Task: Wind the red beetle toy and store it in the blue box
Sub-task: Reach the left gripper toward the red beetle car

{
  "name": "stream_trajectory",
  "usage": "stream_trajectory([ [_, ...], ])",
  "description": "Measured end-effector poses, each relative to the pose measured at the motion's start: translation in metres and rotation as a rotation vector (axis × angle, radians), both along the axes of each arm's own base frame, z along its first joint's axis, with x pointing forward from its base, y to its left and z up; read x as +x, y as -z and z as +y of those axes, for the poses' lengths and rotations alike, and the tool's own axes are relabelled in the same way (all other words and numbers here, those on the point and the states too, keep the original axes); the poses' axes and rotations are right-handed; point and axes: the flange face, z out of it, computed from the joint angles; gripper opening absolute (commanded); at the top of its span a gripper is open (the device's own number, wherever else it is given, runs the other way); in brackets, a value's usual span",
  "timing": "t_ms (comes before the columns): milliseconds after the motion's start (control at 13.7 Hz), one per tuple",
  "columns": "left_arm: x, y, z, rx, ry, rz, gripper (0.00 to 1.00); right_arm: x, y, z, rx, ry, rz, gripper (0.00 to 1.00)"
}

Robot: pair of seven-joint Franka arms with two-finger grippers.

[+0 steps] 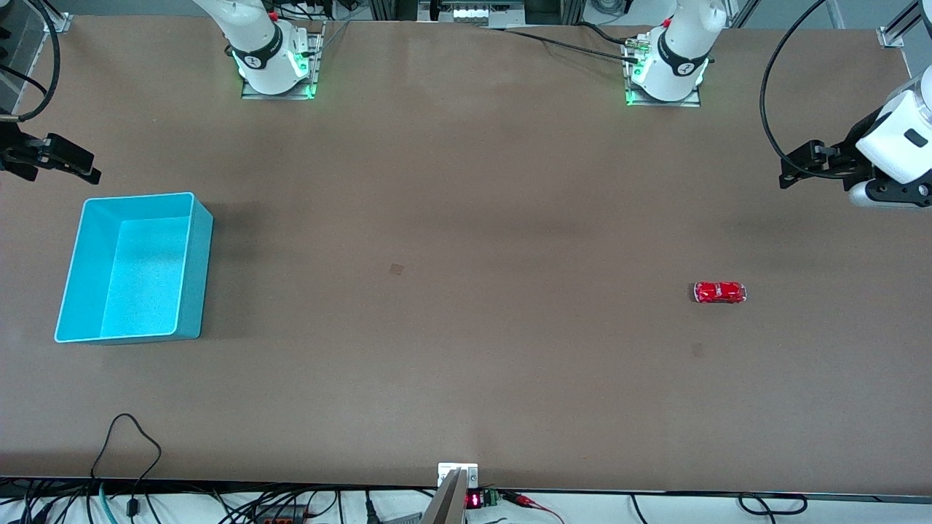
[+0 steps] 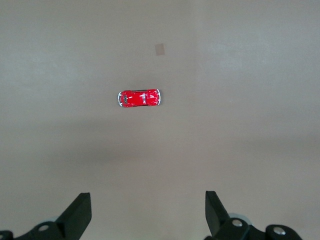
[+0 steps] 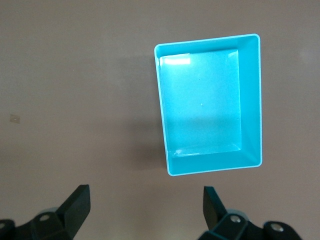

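A brown worktop (image 1: 466, 218) carries two things, well apart. The blue box (image 1: 191, 273) stands empty toward the right arm's end. The red beetle toy (image 1: 719, 292) sits toward the left arm's end, its long axis running along the worktop's length. The left hand (image 2: 148, 212) hovers over that end with its fingers spread wide and empty, nearer the toy than its partner. The right hand (image 3: 146, 212) waits beside the box, also spread. Nothing stands between toy and hand.
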Motion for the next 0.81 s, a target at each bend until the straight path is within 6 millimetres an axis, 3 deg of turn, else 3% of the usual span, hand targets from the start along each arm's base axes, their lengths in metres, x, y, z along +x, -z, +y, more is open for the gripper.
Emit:
stream_trajectory([
  [439, 0.0, 0.001, -0.001, -0.007, -0.001, 0.005, 1.0, 0.0, 0.0, 0.0, 0.0, -0.001, 0.0, 1.0],
  [806, -0.009, 0.015, 0.006, -0.126, -0.042, 0.119, 1.0, 0.0, 0.0, 0.0, 0.0, -0.001, 0.0, 1.0],
])
